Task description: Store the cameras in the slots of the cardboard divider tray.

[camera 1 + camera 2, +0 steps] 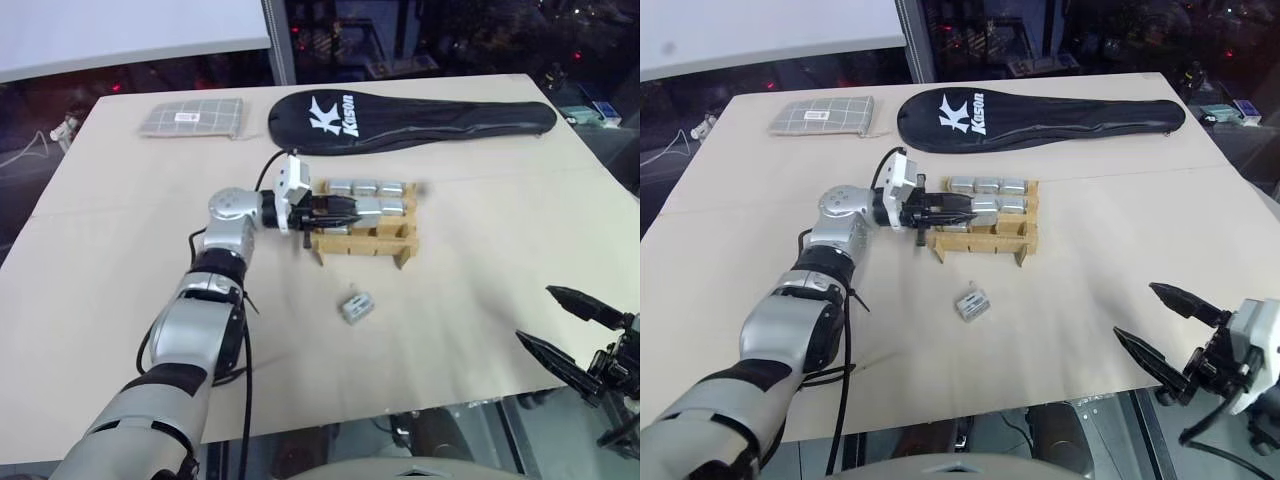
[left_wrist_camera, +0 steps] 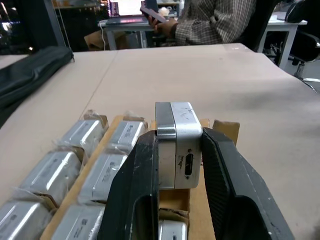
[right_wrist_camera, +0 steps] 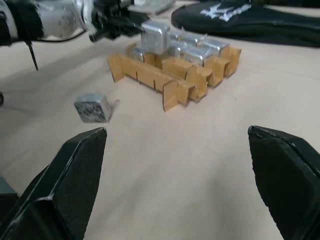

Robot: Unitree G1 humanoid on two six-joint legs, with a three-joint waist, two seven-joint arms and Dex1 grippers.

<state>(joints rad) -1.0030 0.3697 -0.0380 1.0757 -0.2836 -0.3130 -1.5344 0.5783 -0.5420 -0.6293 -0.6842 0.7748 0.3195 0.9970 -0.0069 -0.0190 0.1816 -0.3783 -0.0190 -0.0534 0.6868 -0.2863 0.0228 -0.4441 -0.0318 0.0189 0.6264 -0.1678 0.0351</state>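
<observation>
Now | left fingers (image 2: 180, 200) clamp camera (image 2: 178, 142) over tray (image 1: 362, 243) | right fingers (image 3: 80, 165) apart

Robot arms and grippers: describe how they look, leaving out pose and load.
The left arm has glossy silver-grey shells with black bands at the joints, and a thin black cable runs along it. A white boxy module sits at its wrist. The left gripper and the right gripper each have two black tapered fingers; the finger pads are finely textured.
</observation>
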